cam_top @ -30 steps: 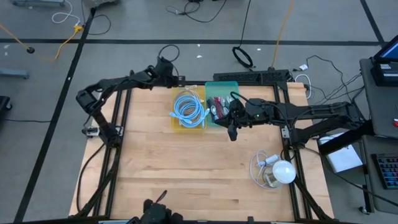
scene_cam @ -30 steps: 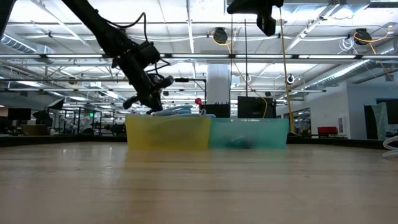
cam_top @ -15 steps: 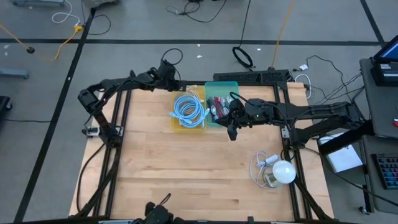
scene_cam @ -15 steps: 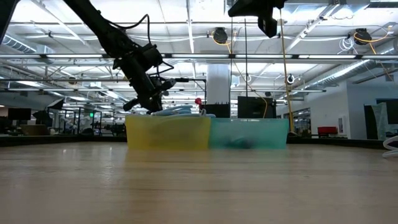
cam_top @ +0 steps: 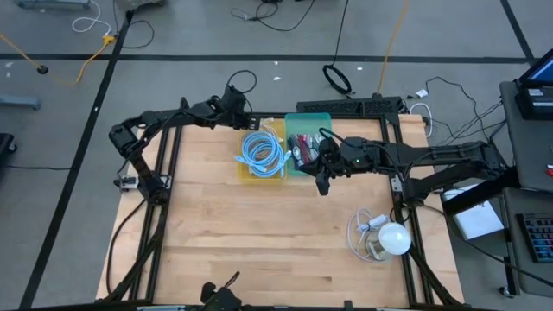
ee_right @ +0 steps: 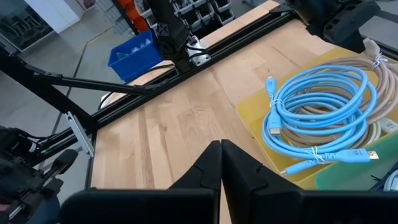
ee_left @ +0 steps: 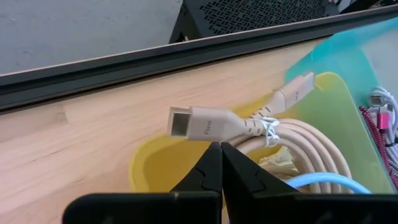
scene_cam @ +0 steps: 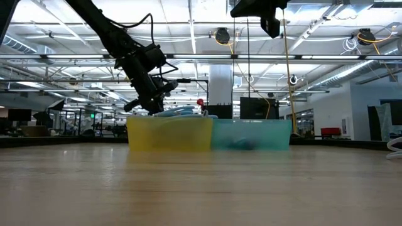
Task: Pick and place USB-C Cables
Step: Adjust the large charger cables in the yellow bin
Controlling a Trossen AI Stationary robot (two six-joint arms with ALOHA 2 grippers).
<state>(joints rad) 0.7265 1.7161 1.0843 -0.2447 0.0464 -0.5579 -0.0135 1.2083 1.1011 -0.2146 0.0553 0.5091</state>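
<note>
The yellow bin holds a light blue coil and a beige coil. The beige coil's connector end sticks out over the bin's far rim. Maroon and other short cables lie in the teal bin beside it. My left gripper is shut at the yellow bin's far left corner, its tips just under that connector. My right gripper is shut and empty, high above the table at the teal bin's near side. My left gripper has its shut fingertips right beside the beige cable's connector end, slanting down from the far left. I cannot tell whether they touch it. The cable's coil rests in the yellow bin.
A clear-white cord with a round white bulb lies near the table's right near corner. A black bar and metal frame run along the far edge. Bare wood stretches across the near half of the table.
My left gripper has edged a little toward the near side, closer to the yellow bin's far corner. The right arm and the cables have kept still.
</note>
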